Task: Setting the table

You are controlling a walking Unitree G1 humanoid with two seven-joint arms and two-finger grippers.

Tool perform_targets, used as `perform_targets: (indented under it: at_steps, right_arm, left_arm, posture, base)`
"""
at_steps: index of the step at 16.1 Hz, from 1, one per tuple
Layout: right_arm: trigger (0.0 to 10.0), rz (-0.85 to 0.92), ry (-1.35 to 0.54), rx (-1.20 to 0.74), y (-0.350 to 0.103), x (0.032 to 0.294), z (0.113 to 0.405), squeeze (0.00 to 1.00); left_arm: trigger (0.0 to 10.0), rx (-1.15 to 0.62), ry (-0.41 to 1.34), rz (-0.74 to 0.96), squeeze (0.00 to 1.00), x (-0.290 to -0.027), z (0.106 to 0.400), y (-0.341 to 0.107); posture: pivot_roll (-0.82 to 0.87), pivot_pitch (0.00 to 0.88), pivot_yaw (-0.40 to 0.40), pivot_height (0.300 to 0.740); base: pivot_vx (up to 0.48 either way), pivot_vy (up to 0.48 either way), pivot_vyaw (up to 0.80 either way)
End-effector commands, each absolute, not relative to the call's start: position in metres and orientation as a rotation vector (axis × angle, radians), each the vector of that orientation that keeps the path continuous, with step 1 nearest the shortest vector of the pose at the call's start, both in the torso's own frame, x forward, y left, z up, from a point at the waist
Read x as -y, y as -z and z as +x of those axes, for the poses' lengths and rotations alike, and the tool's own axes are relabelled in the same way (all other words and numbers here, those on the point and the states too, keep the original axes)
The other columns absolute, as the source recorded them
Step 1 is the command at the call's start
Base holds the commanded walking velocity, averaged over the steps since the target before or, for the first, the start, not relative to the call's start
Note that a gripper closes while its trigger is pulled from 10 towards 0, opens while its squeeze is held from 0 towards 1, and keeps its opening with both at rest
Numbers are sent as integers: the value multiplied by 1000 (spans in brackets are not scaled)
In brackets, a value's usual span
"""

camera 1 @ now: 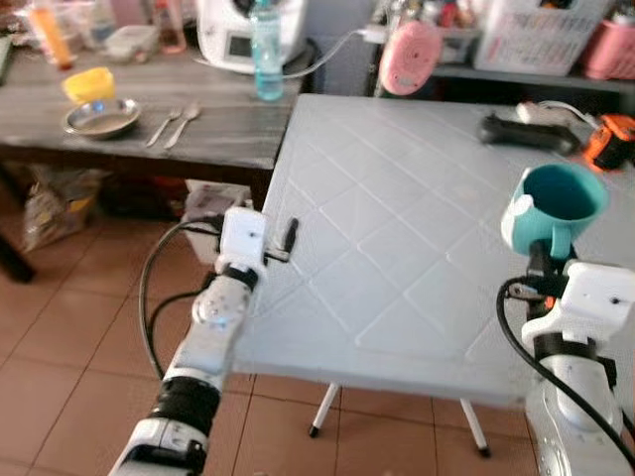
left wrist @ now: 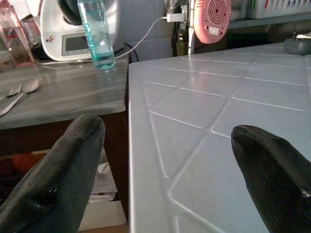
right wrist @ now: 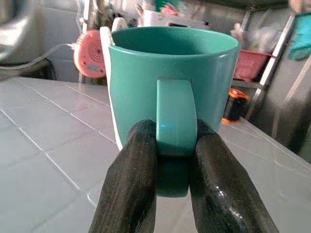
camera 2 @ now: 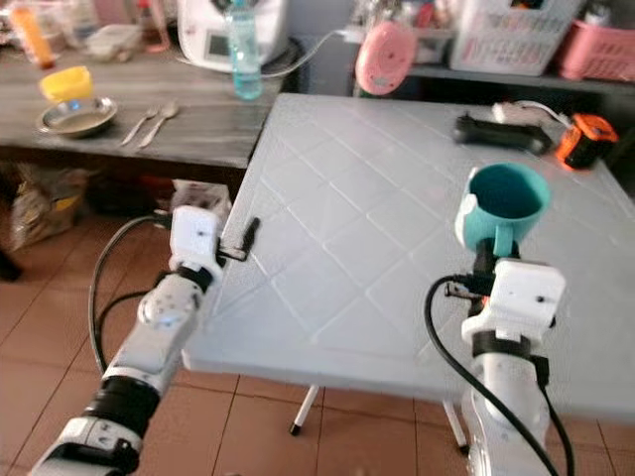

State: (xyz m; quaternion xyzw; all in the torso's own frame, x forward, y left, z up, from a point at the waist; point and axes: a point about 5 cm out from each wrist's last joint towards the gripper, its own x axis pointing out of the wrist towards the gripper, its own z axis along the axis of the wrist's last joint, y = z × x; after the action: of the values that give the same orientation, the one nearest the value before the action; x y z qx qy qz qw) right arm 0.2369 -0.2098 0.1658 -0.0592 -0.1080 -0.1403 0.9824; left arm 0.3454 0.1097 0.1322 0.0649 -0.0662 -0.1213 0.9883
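The right hand (right wrist: 172,160) had its two fingers pinched on the teal mug's (camera 1: 554,206) handle, whose lower end showed between them. The white table (camera 1: 397,248) ran off the picture's right edge, so its far corner could not be seen. On the wooden table (camera 1: 149,99) the items along the back were blurred and cut off at the top. The metal bowl looked empty. The left hand's (left wrist: 170,165) finger bases were cut by the wrist view's lower edge.

Glossy ceramic mug (right wrist: 174,87), matt plastic table (camera 1: 397,238)
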Motion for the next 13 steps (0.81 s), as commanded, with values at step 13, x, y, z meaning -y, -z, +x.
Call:
perform_targets:
  at_steps: [13]
  right_arm:
    - [10000,-146,286,222,-169,215,231,0]
  left_arm:
    - [10000,147,253,118,0,-101,347,-132]
  posture:
    - [1,76,-10,740]
  base:
    - [0,480,0]
